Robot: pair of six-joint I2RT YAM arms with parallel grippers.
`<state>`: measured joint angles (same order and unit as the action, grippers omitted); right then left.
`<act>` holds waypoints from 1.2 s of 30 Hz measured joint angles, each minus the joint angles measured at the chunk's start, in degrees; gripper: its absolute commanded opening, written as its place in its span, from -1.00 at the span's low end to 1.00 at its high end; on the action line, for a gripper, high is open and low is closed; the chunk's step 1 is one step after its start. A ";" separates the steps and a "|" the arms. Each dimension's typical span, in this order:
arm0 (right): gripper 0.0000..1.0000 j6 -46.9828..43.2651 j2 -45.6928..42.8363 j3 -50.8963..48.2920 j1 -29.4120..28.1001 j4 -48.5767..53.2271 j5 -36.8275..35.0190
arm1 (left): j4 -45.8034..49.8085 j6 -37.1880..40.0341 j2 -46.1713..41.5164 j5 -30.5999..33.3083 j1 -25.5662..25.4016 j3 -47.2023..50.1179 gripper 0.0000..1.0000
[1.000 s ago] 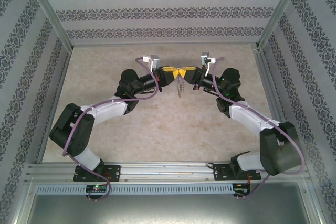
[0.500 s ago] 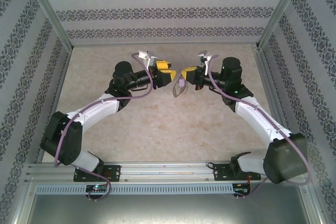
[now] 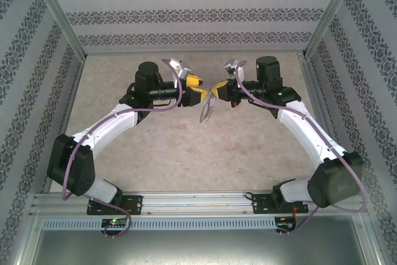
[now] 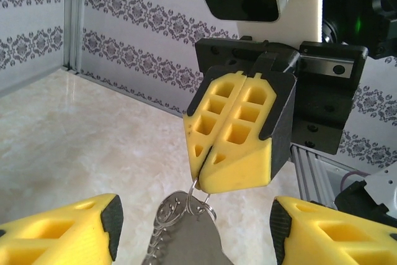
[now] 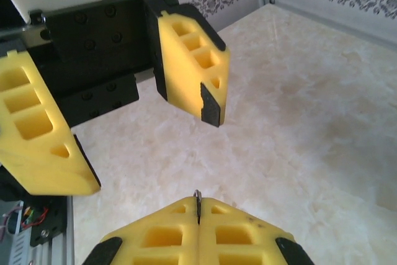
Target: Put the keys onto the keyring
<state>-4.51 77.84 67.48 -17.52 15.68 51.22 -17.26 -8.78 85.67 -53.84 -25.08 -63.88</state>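
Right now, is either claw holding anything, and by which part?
The right gripper pinches the keyring by the thin wire at its top; the left gripper is open.

Over the beige marbled tabletop (image 3: pixel 155 153), nearer its far edge than its near one and about midway between its left and right edges, two yellow-fingered tools meet tip to tip. The left tool (image 3: pixel 203 91) reaches in from the left, the right tool (image 3: pixel 216 89) from the right. A grey metal oval keyring (image 3: pixel 207 110) hangs under the right tool's tips, its top wire caught between them (whether its lower end clears the tabletop cannot be told). The left tool's fingers (image 4: pixel 68 231) stand one on each side of the keyring, apart from it. A fine metal chain (image 4: pixel 158 231) runs along one side of the keyring. The arms' black bases (image 3: pixel 115 204) sit on the grey aluminium rail (image 3: pixel 198 202) at the near edge, well apart from the keyring.
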 measured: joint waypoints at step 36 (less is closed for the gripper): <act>-1.00 1.77 0.76 0.02 -1.86 -2.97 5.42 | -2.99 -5.73 3.87 -9.81 0.46 -1.42 -0.36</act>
<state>-2.74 78.61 67.51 -19.38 12.71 56.64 -20.25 -14.50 89.54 -63.66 -24.62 -65.30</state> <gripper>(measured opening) 0.053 0.324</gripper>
